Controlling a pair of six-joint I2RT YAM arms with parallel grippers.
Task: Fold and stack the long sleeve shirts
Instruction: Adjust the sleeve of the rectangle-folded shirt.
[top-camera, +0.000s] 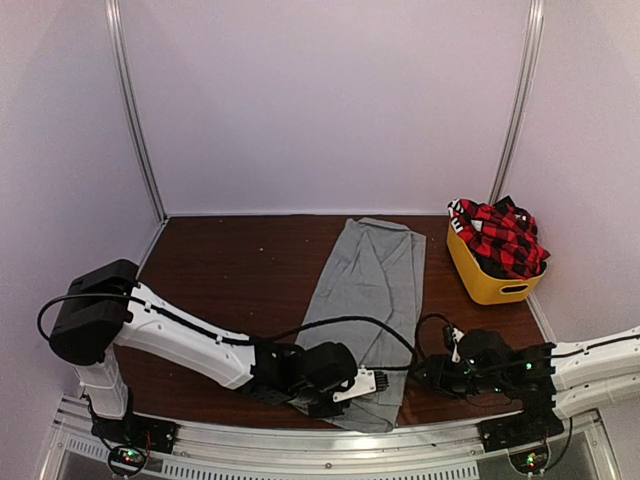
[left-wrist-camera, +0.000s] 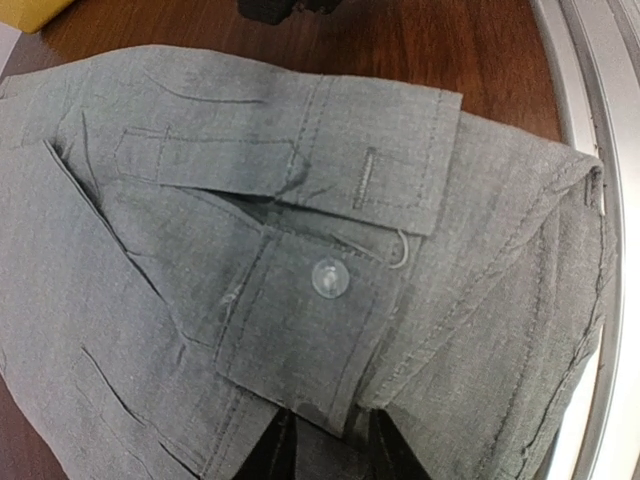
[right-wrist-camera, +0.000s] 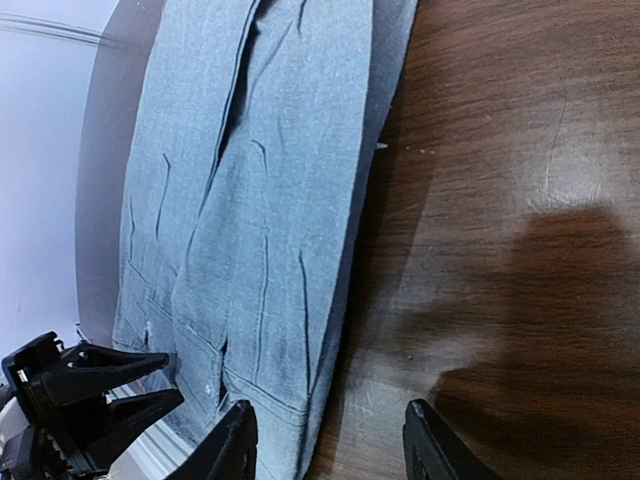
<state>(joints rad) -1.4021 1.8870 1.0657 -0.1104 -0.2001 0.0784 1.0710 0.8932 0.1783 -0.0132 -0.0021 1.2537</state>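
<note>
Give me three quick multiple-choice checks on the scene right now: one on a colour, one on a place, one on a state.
1. The folded shirt on the table is: A white; B light grey; C green.
2. The plaid shirt is: A spread beside the folded shirt; B under the folded shirt; C piled in the yellow tub.
3. The right end effector is: A part open by the folded shirt's edge; B shut on the folded shirt; C shut on the plaid shirt.

Key:
1 B: the cloth shows plain light grey in all three views.
2 C: the red-and-black cloth heaps above the tub's rim at the table's right.
3 A: the right wrist view shows its fingers part open with the grey shirt's edge and wood between them.
</note>
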